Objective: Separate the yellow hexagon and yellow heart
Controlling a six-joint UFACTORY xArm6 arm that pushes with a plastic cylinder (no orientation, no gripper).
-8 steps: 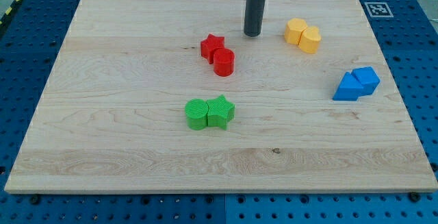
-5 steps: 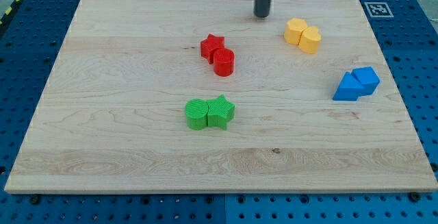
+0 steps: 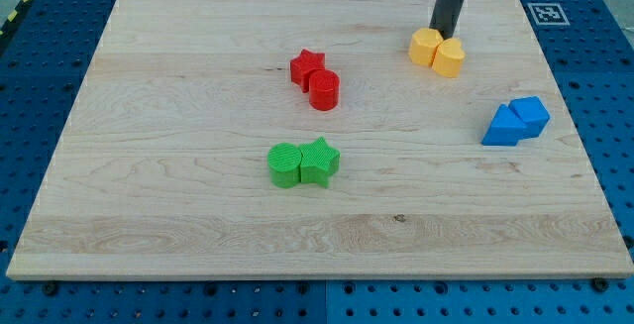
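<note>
The yellow hexagon [image 3: 426, 47] and the yellow heart [image 3: 449, 57] sit touching each other near the view's top right of the wooden board [image 3: 198, 185]. The hexagon is on the left, the heart on the right. My tip [image 3: 444, 34] stands just above the seam between the two, at their top edge, touching or nearly touching them. The dark rod rises from it out of the view's top.
A red star [image 3: 307, 66] and red cylinder [image 3: 324, 90] touch near the middle top. A green cylinder [image 3: 285, 163] and green star [image 3: 319, 160] touch at the centre. Two blue blocks [image 3: 516, 121] sit at the right.
My tip has moved to the view's right, from left of the yellow pair to just above the seam between them. The blocks have not visibly moved.
</note>
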